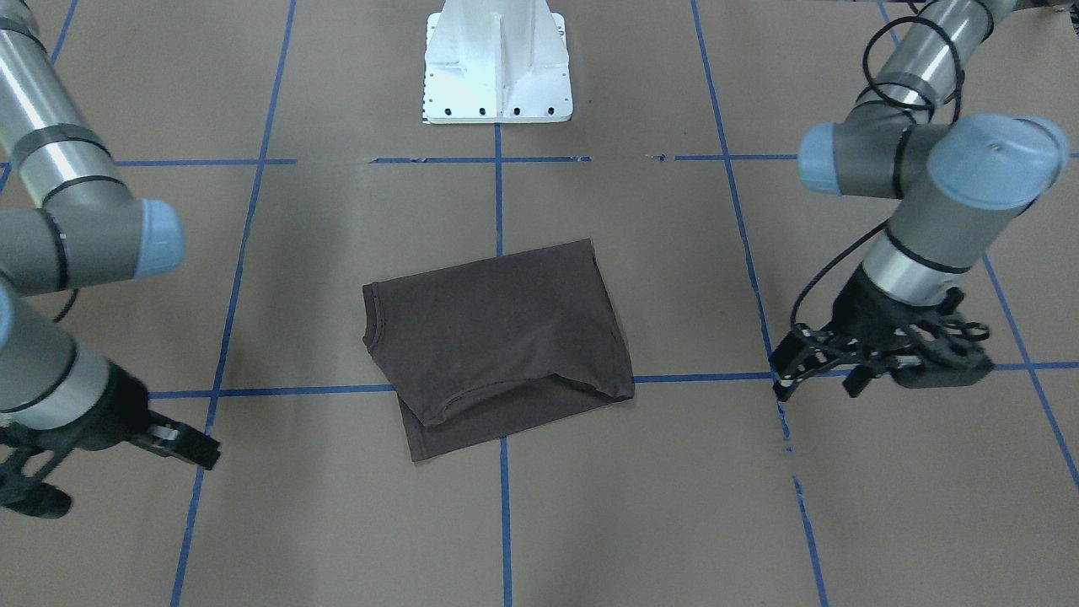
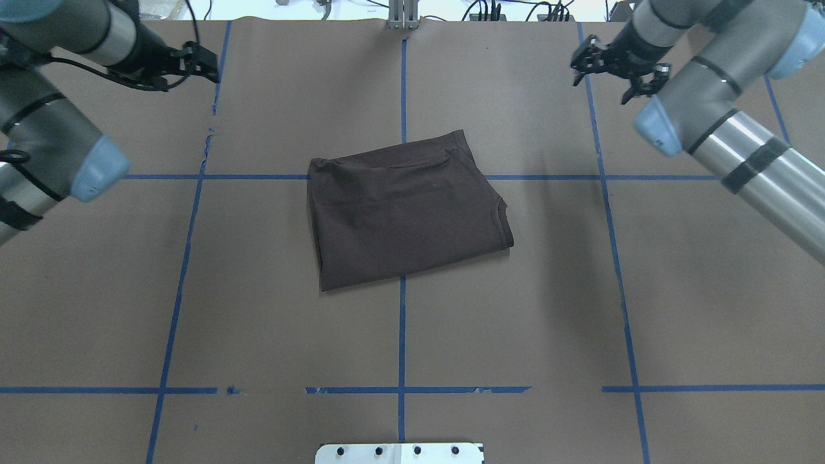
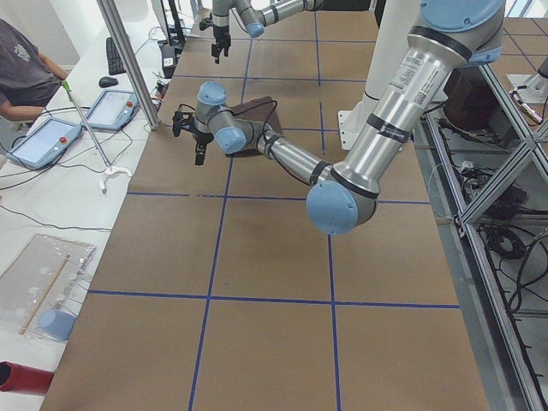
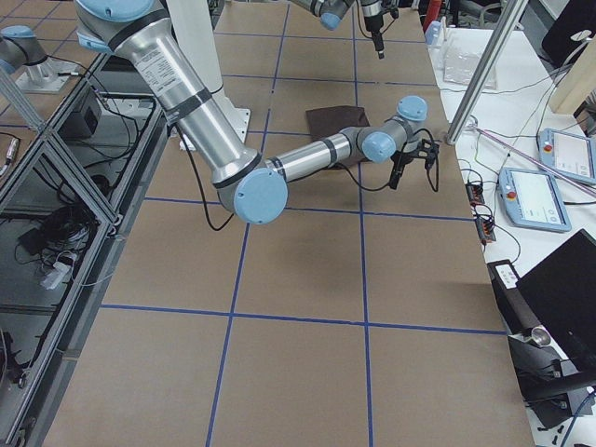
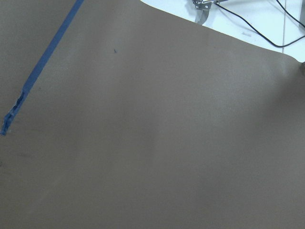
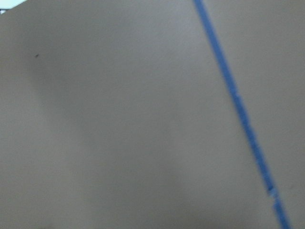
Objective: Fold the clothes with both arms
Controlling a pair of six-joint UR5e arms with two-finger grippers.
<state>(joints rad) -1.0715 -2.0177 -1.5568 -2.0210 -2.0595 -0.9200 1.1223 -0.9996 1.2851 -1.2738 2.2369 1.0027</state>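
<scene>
The dark grey-brown T-shirt lies folded into a rough rectangle at the table's centre, collar edge on one side; it also shows in the overhead view. My left gripper hovers over bare table far to the shirt's left, towards the far edge, and looks open and empty; in the front view it is on the right. My right gripper hovers far to the shirt's right, also open and empty; in the front view it is on the left. Both wrist views show mostly brown table and blue tape.
The white pedestal base stands at the robot's side of the table. Blue tape lines grid the brown surface. Beyond the far edge are a metal pole, teach pendants and a seated person.
</scene>
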